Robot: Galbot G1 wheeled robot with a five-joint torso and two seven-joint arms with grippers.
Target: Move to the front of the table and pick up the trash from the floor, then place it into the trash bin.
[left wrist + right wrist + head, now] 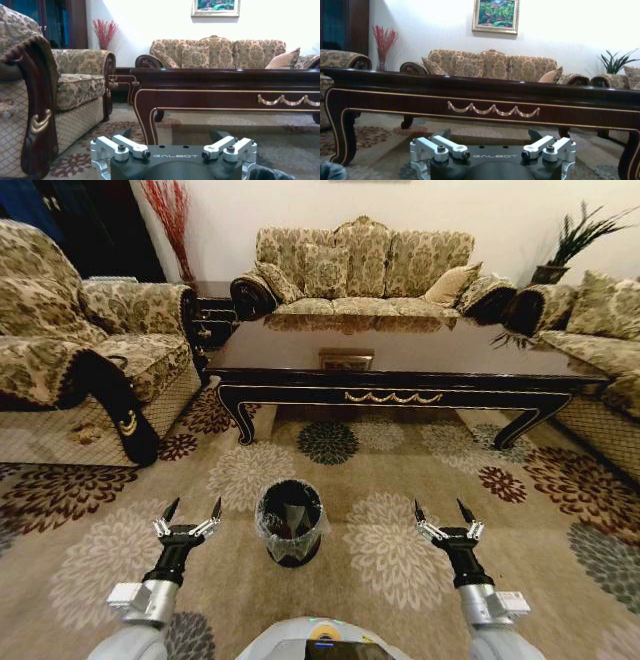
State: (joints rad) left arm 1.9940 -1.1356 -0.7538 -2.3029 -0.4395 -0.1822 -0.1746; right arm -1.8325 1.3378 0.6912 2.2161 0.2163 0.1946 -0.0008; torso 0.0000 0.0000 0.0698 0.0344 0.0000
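The table [400, 370], long and of glossy dark wood with a gold ornament on its front edge, stands ahead of me across the patterned carpet. Between my arms sits the trash bin [290, 523], small, round and black, lined with a clear bag. My left gripper [193, 510] hangs open just left of the bin, and my right gripper [445, 512] is open farther off on the bin's right. Both are empty, above the carpet. The wrist views look along each open gripper [172, 135] [490, 134] at the table's front [225, 80] [470, 90]. The trash is out of view.
A patterned armchair [90, 350] stands at the left, a matching sofa [365, 270] behind the table, another seat [600, 330] at the right. A plant [580, 240] stands in the back right corner. Open carpet [400, 480] lies between me and the table.
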